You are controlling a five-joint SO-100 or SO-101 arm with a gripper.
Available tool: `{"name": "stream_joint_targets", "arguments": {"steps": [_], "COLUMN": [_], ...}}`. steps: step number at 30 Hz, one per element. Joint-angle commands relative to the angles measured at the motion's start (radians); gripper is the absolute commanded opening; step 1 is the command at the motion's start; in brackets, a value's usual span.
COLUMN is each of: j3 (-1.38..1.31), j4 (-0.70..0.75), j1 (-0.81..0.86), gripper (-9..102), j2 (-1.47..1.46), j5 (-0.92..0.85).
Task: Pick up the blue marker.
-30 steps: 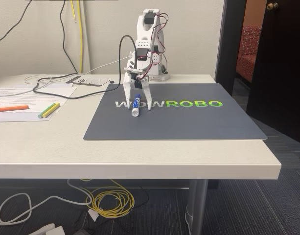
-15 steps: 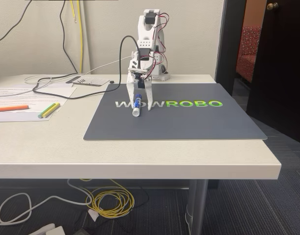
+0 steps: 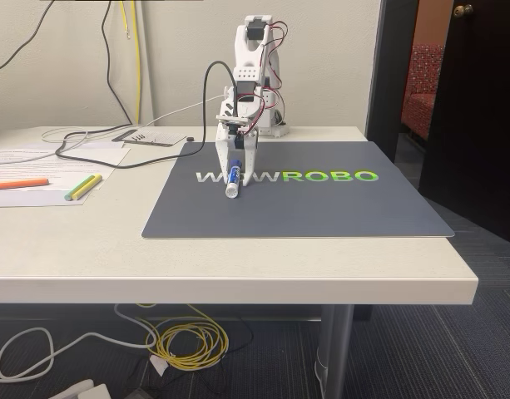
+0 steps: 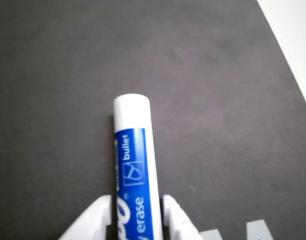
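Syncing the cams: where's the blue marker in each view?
Fixed view: blue marker lies on the grey mat, left of centre, over the white lettering, between the gripper fingers.
Wrist view: marker at bottom centre, white end pointing up, fingertips either side.
Shared landmark: the mat.

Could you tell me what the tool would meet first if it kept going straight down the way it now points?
The tool points down with its fingers on either side of the blue marker, which lies on the grey mat. Going on, the fingertips would probably meet the mat first; the remaining gap is unclear.
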Motion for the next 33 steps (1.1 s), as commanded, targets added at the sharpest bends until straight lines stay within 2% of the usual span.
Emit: {"name": "stream_joint_targets", "arguments": {"steps": [1,14,19,24,33], "j3": [0.006,0.037,0.041,0.041,0.031], "j4": [0.015,0.017,0.044,0.144,0.436], "j1": [0.015,-0.008,-0.028,-0.069,-0.152], "gripper": [11,3,2,2,2], "j2": [0.026,0.066,0.115,0.23,0.557], "j5": [0.009,0.058,0.129,0.258,0.534]}}
